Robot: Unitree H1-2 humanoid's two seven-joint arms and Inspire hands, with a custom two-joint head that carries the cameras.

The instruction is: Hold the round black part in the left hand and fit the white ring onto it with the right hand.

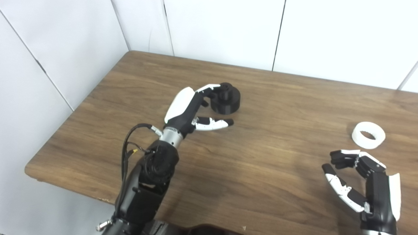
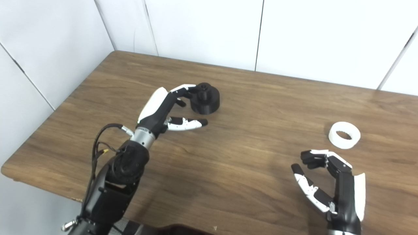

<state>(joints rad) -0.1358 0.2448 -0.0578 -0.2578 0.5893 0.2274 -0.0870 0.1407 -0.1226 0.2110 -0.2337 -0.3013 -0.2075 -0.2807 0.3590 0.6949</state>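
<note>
The round black part [image 1: 226,98], a squat cylinder with a small hub on top, stands on the wooden table [image 1: 261,147] left of the middle. My left hand [image 1: 192,109] is open beside its left flank: the fingers [image 1: 209,88] curl toward its top rim, while the thumb [image 1: 215,123] points right, in front of the part. Whether the fingers touch the part is unclear. The white ring [image 1: 368,135] lies flat at the right. My right hand [image 1: 359,178] hovers open just in front of the ring, holding nothing.
White wall panels [image 1: 212,29] close off the table's back and left sides. The table's near-left corner and front edge [image 1: 58,179] lie beside my left arm. Bare wood spans the stretch between the black part and the ring.
</note>
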